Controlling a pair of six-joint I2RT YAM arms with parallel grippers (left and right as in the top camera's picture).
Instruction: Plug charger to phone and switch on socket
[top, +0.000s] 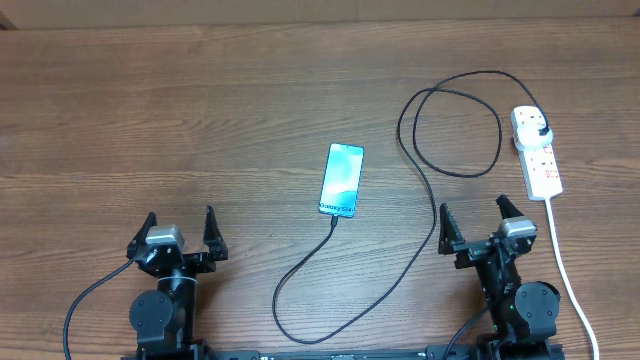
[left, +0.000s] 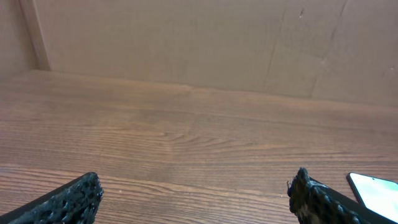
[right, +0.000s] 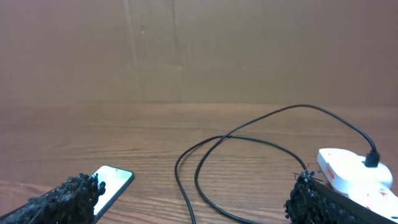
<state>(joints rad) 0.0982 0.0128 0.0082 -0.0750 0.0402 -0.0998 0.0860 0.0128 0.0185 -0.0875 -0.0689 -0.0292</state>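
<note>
small line of dark text seen along the lower edge of the phone screen, too small to be read, markings on the socket not legible, no other text made out

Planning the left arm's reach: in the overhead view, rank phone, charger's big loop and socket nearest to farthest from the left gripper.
From the left gripper:
1. phone, middle of the view.
2. charger's big loop, further right and back.
3. socket, far right.
</note>
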